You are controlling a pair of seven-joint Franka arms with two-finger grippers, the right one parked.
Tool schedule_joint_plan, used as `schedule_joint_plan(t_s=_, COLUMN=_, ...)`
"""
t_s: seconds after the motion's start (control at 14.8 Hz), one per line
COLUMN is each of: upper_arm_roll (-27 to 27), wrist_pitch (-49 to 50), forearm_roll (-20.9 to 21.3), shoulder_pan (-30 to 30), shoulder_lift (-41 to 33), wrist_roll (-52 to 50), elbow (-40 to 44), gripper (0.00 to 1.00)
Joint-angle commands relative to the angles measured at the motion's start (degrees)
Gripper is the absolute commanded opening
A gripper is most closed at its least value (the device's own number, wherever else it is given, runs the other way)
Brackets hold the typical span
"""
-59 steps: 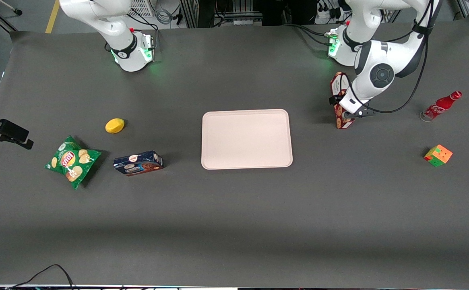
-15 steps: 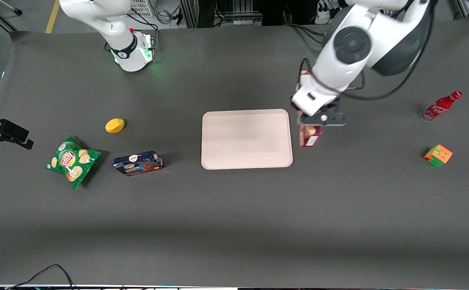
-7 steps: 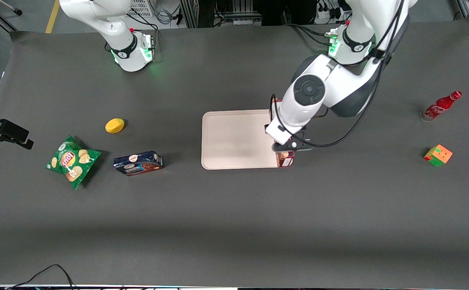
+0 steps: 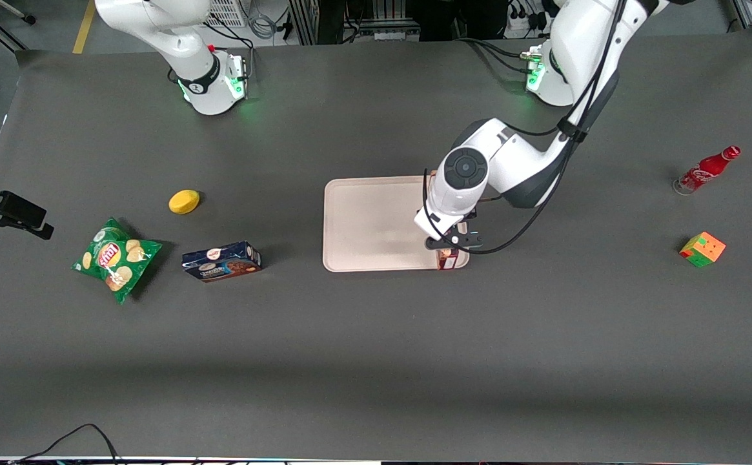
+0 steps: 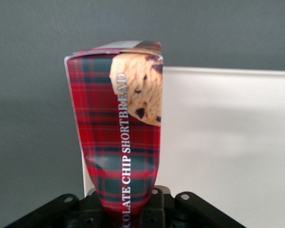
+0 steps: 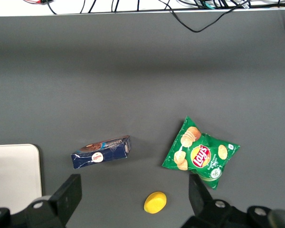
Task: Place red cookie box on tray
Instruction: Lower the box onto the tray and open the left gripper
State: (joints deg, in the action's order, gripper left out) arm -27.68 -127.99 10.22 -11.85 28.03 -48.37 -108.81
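One red cookie box (image 4: pixel 448 259) hangs clamped lengthwise in my pincer (image 4: pixel 451 244), closed around its middle, over the tray (image 4: pixel 369 226) edge nearest the working arm, so I judge it needs shifting inward before release.

Gripper (image 4: pixel 448 248): over the middle of the tray's (image 4: pixel 376 223) short edge, toward the working arm's end.
Red cookie box (image 5: pixel 121 137): clamped in the gripper, above that edge.
Dark blue cookie box (image 4: pixel 221 261): beside the tray, toward the parked arm's end.
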Motion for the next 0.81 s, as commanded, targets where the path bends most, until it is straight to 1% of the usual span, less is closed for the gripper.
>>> schedule_joint_plan(t_s=0.0, upper_arm_roll=0.1, wrist_pitch=-0.9, forearm_roll=1.1, shoulder_pan=-0.3, shoulder_lift=0.8, wrist_roll=-2.1, elbow=-1.3, gripper=0.00)
schedule_joint_plan(t_s=0.2, upper_arm_roll=0.1, wrist_pitch=-0.9, forearm_roll=1.1, shoulder_pan=-0.4, shoulder_lift=2.7, wrist_roll=-4.0, elbow=-2.1, gripper=0.00)
schedule_joint_plan(t_s=0.54, upper_arm_roll=0.1, wrist_pitch=-0.9, forearm_roll=1.2, shoulder_pan=-0.4, shoulder_lift=3.9, wrist_roll=-4.0, elbow=-2.6, gripper=0.00)
schedule_joint_plan(t_s=0.61, upper_arm_roll=0.1, wrist_pitch=-0.9, forearm_roll=1.1, shoulder_pan=-0.4, shoulder_lift=4.1, wrist_roll=-4.0, elbow=-2.5, gripper=0.42)
schedule_joint_plan(t_s=0.67, upper_arm_roll=0.1, wrist_pitch=-0.9, forearm_roll=1.2, shoulder_pan=-0.4, shoulder_lift=4.1, wrist_roll=-4.0, elbow=-2.4, gripper=0.92)
schedule_joint_plan(t_s=0.74, upper_arm_roll=0.1, wrist_pitch=-0.9, forearm_roll=1.2, shoulder_pan=-0.3, shoulder_lift=4.1, wrist_roll=-3.8, elbow=-2.3, gripper=1.00)
